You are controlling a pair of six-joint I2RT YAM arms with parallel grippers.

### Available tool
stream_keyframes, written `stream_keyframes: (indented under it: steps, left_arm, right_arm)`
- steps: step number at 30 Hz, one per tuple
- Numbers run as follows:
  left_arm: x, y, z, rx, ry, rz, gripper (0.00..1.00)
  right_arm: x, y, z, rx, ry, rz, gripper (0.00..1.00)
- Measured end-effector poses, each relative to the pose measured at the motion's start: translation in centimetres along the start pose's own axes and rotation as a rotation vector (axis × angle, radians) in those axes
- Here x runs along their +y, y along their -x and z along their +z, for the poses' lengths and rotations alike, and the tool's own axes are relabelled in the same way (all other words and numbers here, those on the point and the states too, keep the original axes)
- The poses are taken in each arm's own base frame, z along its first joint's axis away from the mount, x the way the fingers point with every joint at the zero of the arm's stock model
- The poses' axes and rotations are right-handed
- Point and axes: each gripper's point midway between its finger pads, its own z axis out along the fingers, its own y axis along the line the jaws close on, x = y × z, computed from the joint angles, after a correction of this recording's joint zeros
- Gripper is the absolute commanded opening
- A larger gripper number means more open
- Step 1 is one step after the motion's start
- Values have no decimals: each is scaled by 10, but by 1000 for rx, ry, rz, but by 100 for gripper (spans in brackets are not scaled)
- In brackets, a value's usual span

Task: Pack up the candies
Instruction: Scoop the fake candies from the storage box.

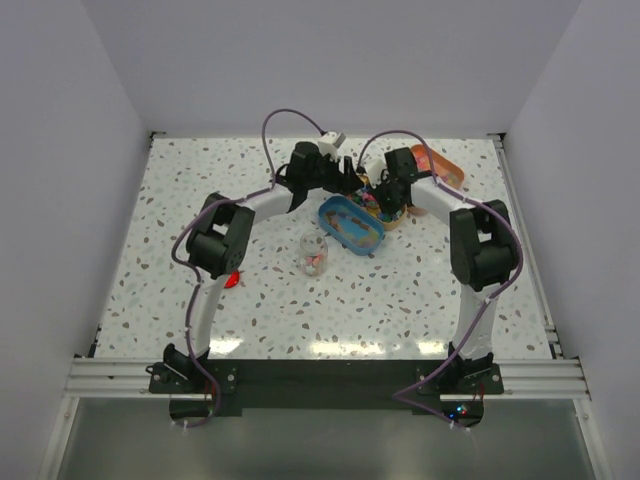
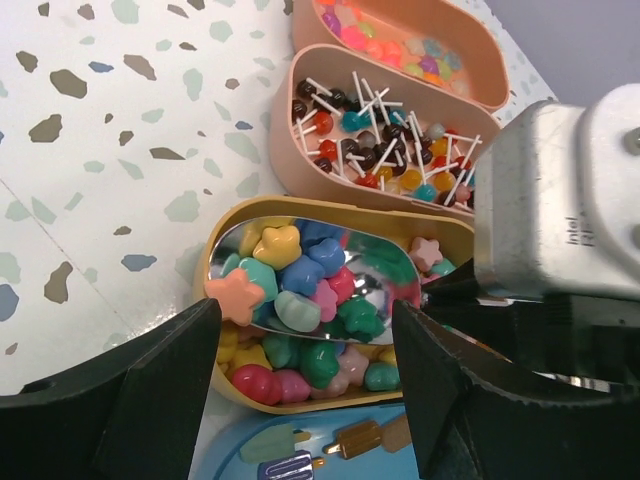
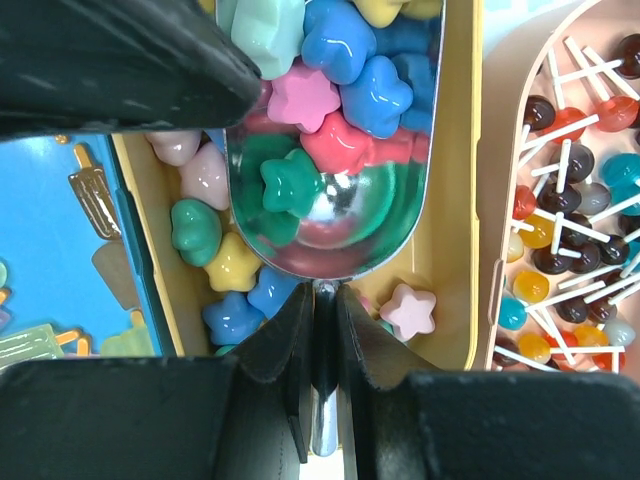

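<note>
The candies (image 3: pixel 345 75) are star- and shell-shaped sweets in pink, blue, green and yellow; they also show in the left wrist view (image 2: pixel 300 280). They fill a yellow oval tin (image 3: pixel 455 200) and the bowl of a silver scoop (image 3: pixel 335 225). My right gripper (image 3: pixel 322 320) is shut on the scoop's handle and holds the loaded bowl just above the tin. My left gripper (image 2: pixel 305 330) is open and empty, with its fingers (image 2: pixel 150 400) on either side of the near end of the tin and the scoop (image 2: pixel 385 270). In the top view both grippers, left (image 1: pixel 350 183) and right (image 1: pixel 380 198), meet at the tins.
A beige tin of lollipops (image 2: pixel 288 130) and an orange tin of small bead sweets (image 2: pixel 400 45) lie behind the yellow tin. A blue tin of small ice-lolly shapes (image 2: pixel 330 440) lies in front. A clear jar (image 1: pixel 313 255) and a red lid (image 1: pixel 232 280) stand nearer the arm bases.
</note>
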Motion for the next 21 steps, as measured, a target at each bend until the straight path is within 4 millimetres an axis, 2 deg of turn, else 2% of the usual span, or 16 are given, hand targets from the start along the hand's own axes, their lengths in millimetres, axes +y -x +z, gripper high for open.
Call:
stream_keyframes:
  steps: [8,21]
  left_arm:
    - [-11,19,-8,-38,-13,-5,74]
    - [-12,9,-10,-27,-21,-29,75]
  right_arm:
    - [-1,0,0,-18,18,5,0]
    - [-1,-7,-8,32,29,-53,0]
